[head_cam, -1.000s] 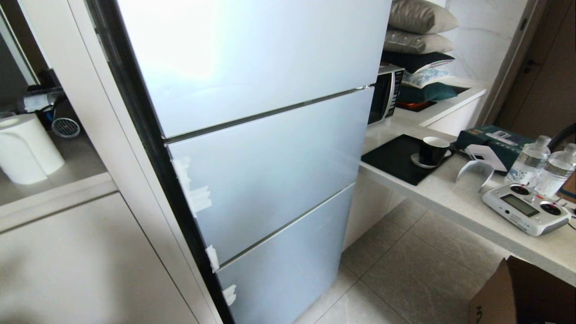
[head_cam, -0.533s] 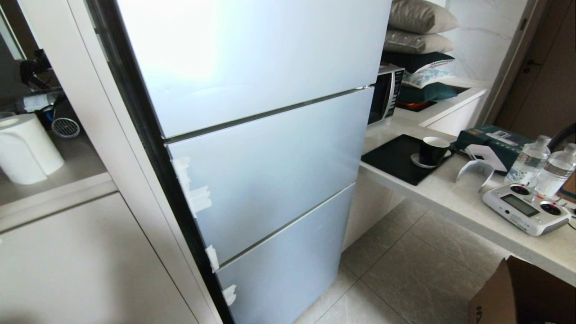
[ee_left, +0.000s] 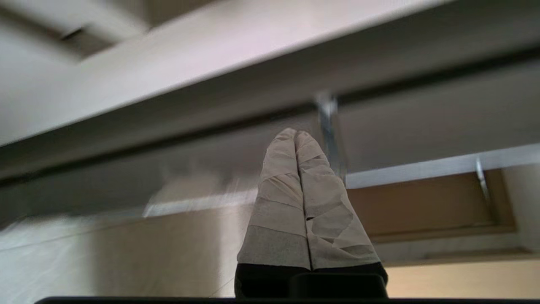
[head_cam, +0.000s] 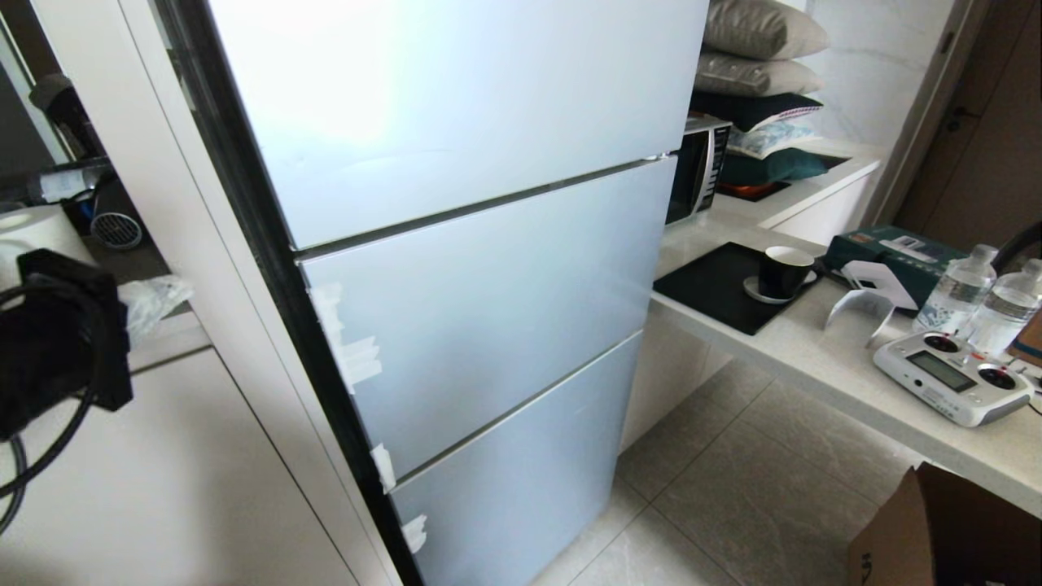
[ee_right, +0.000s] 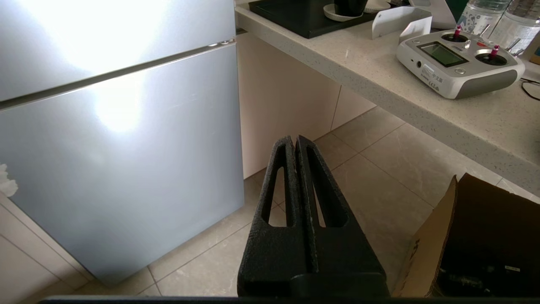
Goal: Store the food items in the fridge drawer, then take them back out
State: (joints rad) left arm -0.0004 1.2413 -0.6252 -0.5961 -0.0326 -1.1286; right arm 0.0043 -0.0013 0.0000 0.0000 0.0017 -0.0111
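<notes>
Now your left arm [head_cam: 57, 342] has swung up beside the shut fridge [head_cam: 488, 309], left claw [ee_left: 295, 137] pressed together; right claw [ee_right: 295, 141] likewise, parked low. Drawer and fruits stay hidden, so opening comes first.

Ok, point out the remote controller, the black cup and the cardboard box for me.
remote controller [head_cam: 951, 376], head view, on its small screen.
black cup [head_cam: 783, 275], head view, on the cup's dark side wall.
cardboard box [ee_right: 430, 249], right wrist view, on the brown flap near its edge.
</notes>
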